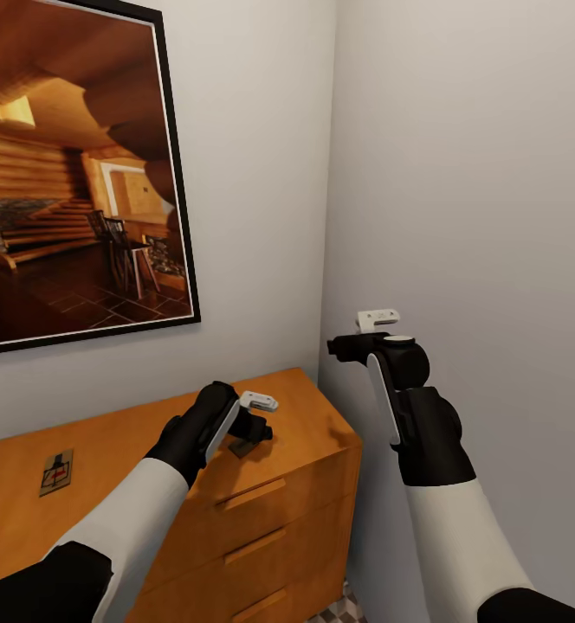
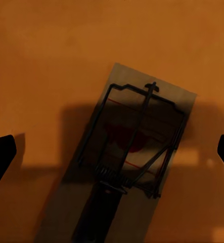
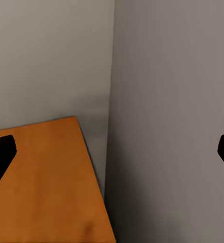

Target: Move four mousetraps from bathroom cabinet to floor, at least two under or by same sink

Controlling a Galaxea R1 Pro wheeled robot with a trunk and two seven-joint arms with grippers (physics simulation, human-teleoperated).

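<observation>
The cabinet [image 1: 261, 497] is a low orange-brown chest of drawers in the corner. One mousetrap [image 1: 55, 472] lies flat on its top at the left. A second mousetrap [image 1: 245, 447] lies near the top's right end, directly beneath my left gripper [image 1: 257, 426]. In the left wrist view this mousetrap [image 2: 137, 147] lies between the open fingertips [image 2: 0, 157], and nothing is gripped. My right gripper [image 1: 339, 346] hangs in the air beyond the cabinet's right end, close to the side wall. It is open and empty in the right wrist view, looking at the cabinet top [image 3: 46, 177] and the wall corner.
A large framed picture [image 1: 71, 173] of a log-cabin room hangs on the wall above the cabinet. Grey walls meet in a corner just behind the cabinet's right end. A sliver of the cube-patterned bathroom floor [image 1: 344, 610] shows below the cabinet's right side.
</observation>
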